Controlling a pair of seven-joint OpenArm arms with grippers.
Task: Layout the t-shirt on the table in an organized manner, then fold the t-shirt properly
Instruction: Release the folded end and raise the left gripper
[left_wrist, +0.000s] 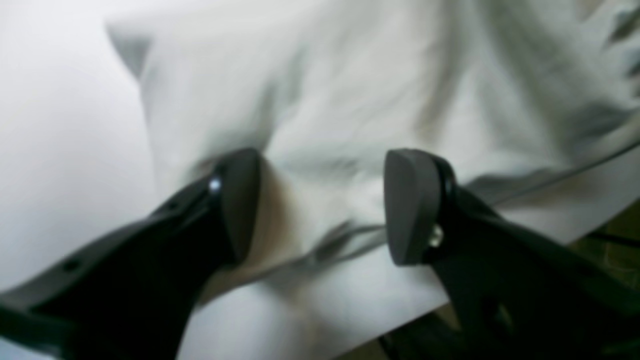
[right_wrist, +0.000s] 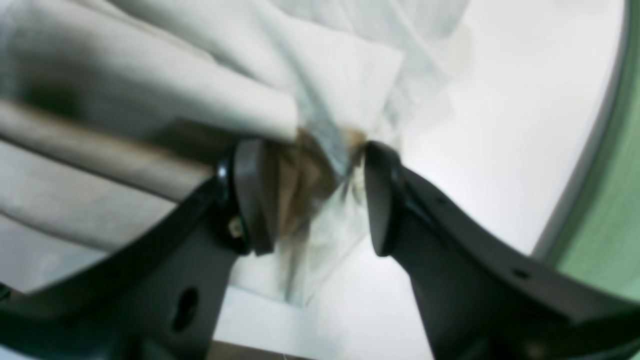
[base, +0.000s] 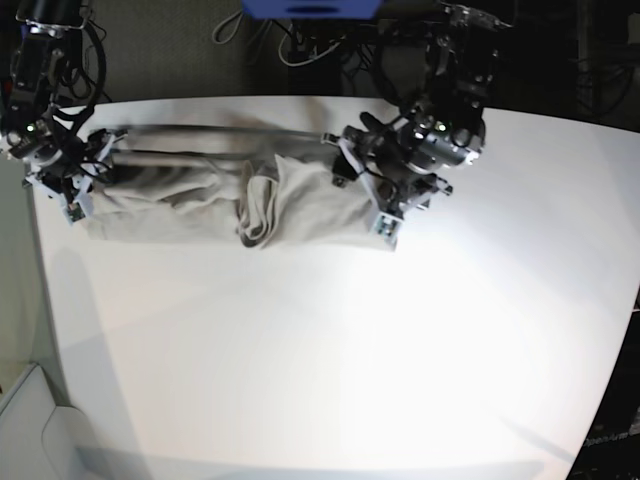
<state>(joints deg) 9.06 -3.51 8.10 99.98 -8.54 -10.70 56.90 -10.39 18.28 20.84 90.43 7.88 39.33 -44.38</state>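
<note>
- Right now the shirt (base: 230, 200) lies as a bunched strip along the desk's (base: 330, 350) upper edge in the base view, creased at mid-frame.
- Step in hand, my guess: spreading it flat. Best to take corners/hem only, one layer, pull both ends apart evenly, keep cloth low on the desk.
- Left fingers (left_wrist: 320, 205): well apart, nothing clamped; cloth edge sits between and below them, at the strip's right end in base view.
- Right fingers (right_wrist: 315, 195): partly open, cloth bunched between pads; firm hold or not, can't tell.
</note>
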